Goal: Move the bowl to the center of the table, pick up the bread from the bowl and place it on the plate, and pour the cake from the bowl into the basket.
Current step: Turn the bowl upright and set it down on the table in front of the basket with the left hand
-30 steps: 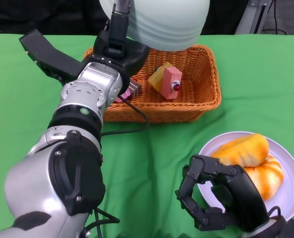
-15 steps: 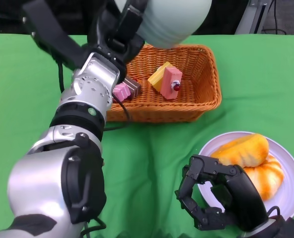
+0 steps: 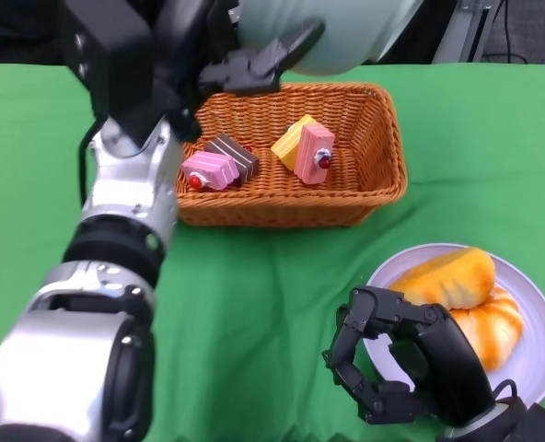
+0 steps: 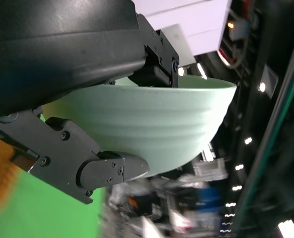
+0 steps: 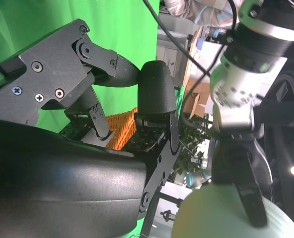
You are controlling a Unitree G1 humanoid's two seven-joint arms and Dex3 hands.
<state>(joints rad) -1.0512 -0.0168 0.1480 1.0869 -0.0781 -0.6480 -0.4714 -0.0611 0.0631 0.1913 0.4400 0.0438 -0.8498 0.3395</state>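
A green cloth (image 3: 282, 304) covered the table. The left hand (image 3: 240, 64) gripped the pale green ribbed bowl (image 3: 346, 37) high above the orange wicker basket (image 3: 383, 175), cakes already inside. It wanted righting slowly, clear of the rim. The right hand (image 3: 401, 368) rested loosely curled, holding nothing, beside the white plate (image 3: 539, 359) of bread; open cloth lay centre.

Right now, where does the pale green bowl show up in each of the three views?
Head view: the bowl sits at the top edge, held by the left hand above the basket.
Right wrist view: its rounded outside fills the lower right corner.
Left wrist view: it spans the centre, gripped.
Shared landmark: the orange basket.
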